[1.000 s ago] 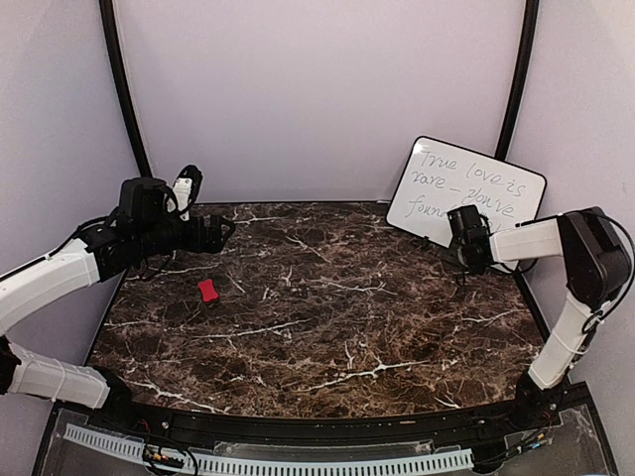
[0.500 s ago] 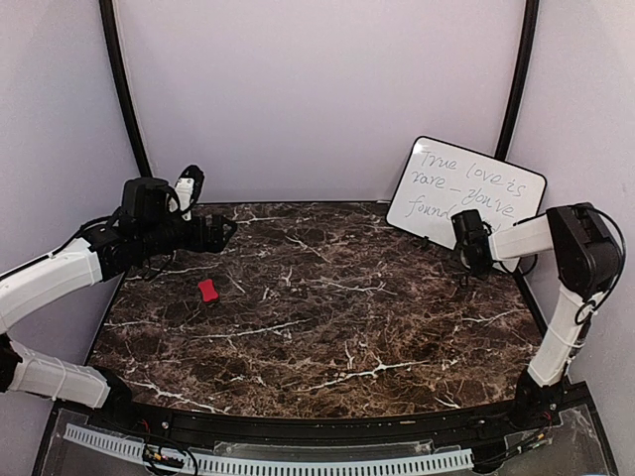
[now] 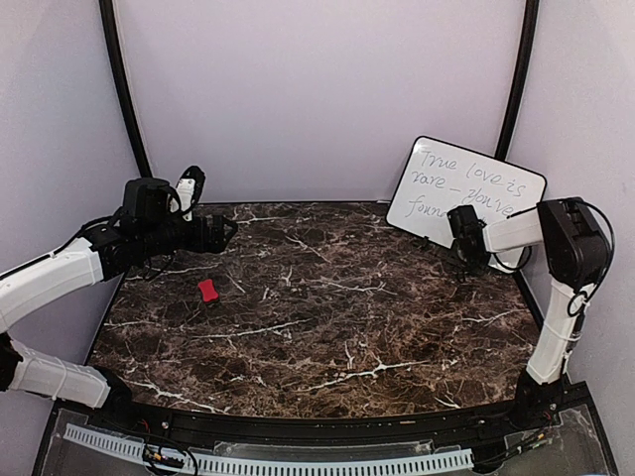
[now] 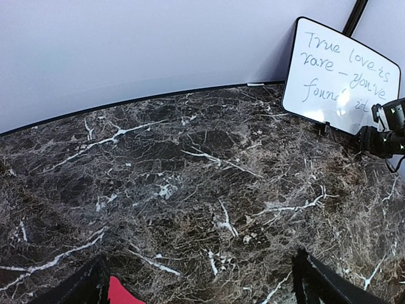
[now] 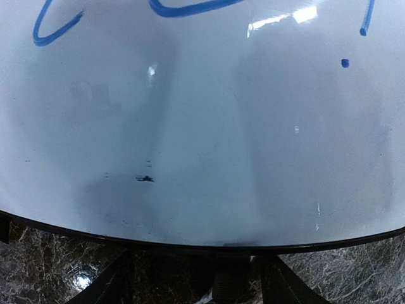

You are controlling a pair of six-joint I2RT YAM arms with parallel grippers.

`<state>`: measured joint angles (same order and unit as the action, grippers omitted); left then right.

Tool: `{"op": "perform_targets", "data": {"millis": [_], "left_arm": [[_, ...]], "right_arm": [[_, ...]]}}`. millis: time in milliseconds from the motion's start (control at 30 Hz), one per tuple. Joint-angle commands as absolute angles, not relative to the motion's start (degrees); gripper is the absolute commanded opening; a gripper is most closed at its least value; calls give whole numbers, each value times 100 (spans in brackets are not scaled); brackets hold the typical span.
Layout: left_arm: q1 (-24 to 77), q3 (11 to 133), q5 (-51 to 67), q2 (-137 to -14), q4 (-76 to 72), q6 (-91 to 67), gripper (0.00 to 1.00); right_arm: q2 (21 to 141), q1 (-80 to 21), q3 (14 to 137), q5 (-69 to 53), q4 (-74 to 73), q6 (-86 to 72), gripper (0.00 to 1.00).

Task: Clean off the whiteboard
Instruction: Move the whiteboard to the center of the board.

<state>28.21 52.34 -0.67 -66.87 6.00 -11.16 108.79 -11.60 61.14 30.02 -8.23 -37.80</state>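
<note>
Two claws, both empty: left spread wide near the eraser, ready to fetch it, I judge; right half-open close at the whiteboard's lower rim, upper right

"That worktop is dark brown marble, all white veins."

"And the whiteboard is white with a thin black rim and blue-grey handwriting."

"The little block is bright red. The walls are pale lilac."

whiteboard far-R rear on table, R pincer just in front, eraser L-centre, L pincer beyond it
</note>
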Motion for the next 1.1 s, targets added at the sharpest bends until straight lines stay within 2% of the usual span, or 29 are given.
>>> {"op": "perform_targets", "data": {"millis": [0, 333, 367, 467, 767, 1067], "left_arm": [[2839, 5185, -18, -6697, 492, -1165, 99], [2839, 5181, -16, -6697, 476, -1161, 99], [2839, 5184, -17, -6704, 480, -1167, 99], [2839, 5185, -17, -6706, 482, -1171, 99], [2839, 5185, -17, -6715, 482, -1162, 99], [2839, 5201, -17, -6744, 491, -1176, 99]], "right_arm": [[11017, -1108, 6356, 3106, -1015, -3896, 63], [10924, -1106, 6368, 3273, -1057, -4002, 46], [10944, -1107, 6376, 3276, -1075, -4014, 40], [10977, -1106, 6425, 3302, -1131, -4036, 29], [10985, -1106, 6443, 3314, -1158, -4043, 1], [10741, -1469, 6143, 3572, -1183, -3988, 0]]}}
